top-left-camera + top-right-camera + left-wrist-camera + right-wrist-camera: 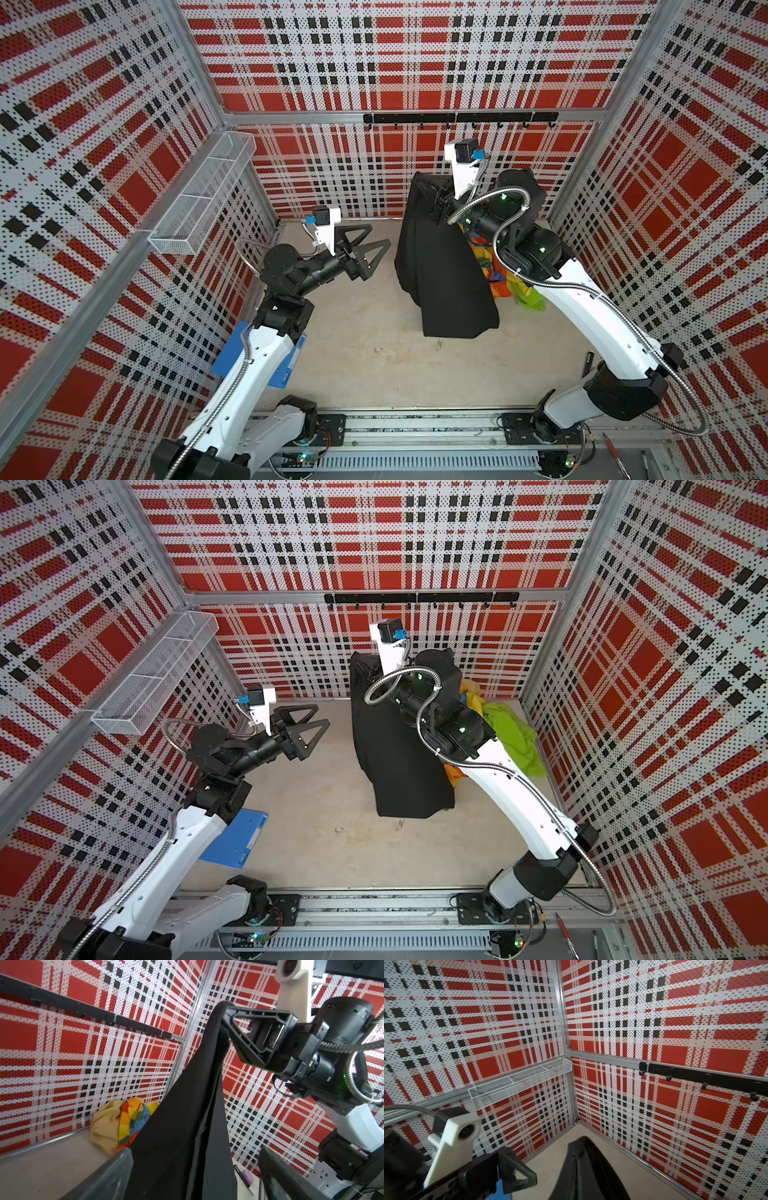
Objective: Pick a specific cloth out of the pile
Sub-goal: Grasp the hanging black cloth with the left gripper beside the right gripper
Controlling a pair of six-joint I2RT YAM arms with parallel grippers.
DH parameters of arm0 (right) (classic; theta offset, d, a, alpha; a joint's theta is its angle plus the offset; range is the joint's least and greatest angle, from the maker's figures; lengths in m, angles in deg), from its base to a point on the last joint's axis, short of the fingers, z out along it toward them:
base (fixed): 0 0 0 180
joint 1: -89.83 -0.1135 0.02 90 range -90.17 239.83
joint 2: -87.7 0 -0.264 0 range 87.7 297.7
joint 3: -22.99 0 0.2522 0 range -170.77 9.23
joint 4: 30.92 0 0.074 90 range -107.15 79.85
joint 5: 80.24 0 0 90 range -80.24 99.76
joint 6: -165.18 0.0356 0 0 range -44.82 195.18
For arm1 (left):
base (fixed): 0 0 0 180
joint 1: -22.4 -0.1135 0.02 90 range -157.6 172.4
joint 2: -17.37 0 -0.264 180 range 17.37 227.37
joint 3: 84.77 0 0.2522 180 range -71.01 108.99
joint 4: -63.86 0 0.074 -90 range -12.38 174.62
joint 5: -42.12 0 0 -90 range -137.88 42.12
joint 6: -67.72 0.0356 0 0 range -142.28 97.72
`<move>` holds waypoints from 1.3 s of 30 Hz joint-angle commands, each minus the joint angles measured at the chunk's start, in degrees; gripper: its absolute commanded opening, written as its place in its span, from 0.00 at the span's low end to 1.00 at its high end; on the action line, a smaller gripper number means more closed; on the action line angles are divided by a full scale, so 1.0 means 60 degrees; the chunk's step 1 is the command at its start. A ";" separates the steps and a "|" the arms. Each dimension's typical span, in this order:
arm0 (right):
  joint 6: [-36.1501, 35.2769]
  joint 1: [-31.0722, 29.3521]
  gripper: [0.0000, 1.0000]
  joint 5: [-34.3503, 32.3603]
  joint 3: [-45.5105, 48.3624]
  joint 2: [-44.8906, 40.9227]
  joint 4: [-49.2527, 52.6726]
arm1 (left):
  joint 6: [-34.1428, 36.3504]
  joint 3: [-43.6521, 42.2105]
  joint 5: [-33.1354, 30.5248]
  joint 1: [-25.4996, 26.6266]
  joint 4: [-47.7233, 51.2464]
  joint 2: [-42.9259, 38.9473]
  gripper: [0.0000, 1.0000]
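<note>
The black cloth [444,270] [399,762] hangs in a long drape from my right gripper [419,183] [360,663], which is raised high near the back wall and shut on its top edge. The lower end of the cloth hangs just above the table. The right wrist view shows the shut jaws [579,1159] wrapped in black fabric. The pile [498,278] lies behind the drape under the right arm: a rainbow cloth [133,1113], a pale yellow one [104,1124] and a lime green one [511,729]. My left gripper [379,235] [323,714] is open just left of the drape, holding nothing.
A blue binder [232,357] lies under the left arm. A wire basket [203,195] hangs on the left wall and a black hook rail [457,118] runs along the back wall. A pen [245,1180] and a small purple object [248,1176] lie by the right wall.
</note>
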 commanded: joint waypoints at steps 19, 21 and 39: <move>0.0165 -0.0041 0.00 0.2322 0.0263 -0.0523 0.0296 | 0.1013 0.1675 0.0014 0.1262 -0.0693 0.2217 0.99; 0.0122 -0.0039 0.00 0.2545 0.0260 -0.0525 0.0403 | 0.0904 0.1777 -0.0046 0.1264 -0.0711 0.2372 0.97; 0.0139 -0.0038 0.67 0.0092 0.2385 -0.1455 -0.0490 | 0.0229 0.1001 -0.0273 0.0389 0.0072 0.1705 0.00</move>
